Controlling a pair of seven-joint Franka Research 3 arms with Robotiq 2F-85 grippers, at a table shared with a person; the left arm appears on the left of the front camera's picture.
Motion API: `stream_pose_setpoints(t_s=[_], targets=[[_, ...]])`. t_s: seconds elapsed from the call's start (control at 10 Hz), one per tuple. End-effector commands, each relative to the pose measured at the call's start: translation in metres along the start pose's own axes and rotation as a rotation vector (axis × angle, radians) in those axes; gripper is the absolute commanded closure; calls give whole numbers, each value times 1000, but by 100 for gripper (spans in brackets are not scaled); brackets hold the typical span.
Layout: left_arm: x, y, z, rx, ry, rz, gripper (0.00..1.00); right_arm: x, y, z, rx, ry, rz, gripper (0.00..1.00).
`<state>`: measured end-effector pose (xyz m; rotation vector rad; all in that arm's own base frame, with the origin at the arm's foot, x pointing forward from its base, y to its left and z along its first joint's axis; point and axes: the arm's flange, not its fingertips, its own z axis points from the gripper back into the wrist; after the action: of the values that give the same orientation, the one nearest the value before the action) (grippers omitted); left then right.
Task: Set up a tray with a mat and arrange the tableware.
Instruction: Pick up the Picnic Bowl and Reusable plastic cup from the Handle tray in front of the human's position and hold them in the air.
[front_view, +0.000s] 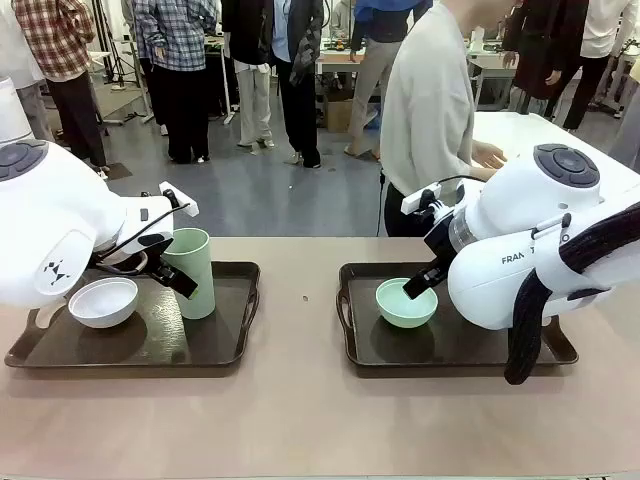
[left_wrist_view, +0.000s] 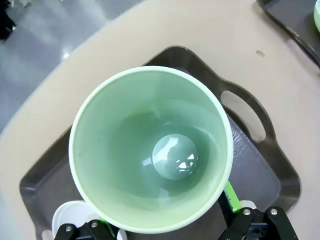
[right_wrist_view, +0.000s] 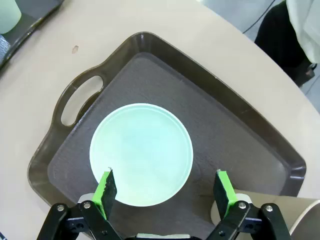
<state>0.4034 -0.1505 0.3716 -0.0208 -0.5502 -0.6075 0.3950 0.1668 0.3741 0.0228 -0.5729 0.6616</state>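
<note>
Location type: robotics laboratory or open test hall. Indicators: two white jointed robot arms at a beige smooth-topped table; bare grey polished floor; a group of standing people in everyday clothes at the rear; a further white work table behind; a brown cardboard box on the floor; no domestic furnishing.

A cup is stood on one tray, a bowl left of the cup; right of the cup, another tray holding another bowl is placed.
</note>
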Motion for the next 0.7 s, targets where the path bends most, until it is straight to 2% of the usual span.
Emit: stream_pose_setpoints(t_s=[0.0, 0.6], targets=[[0, 0, 0, 0, 0, 0, 0, 0, 0, 0, 0, 0, 0, 0], [0, 0, 0, 0, 0, 0, 0, 0, 0, 0, 0, 0, 0, 0]])
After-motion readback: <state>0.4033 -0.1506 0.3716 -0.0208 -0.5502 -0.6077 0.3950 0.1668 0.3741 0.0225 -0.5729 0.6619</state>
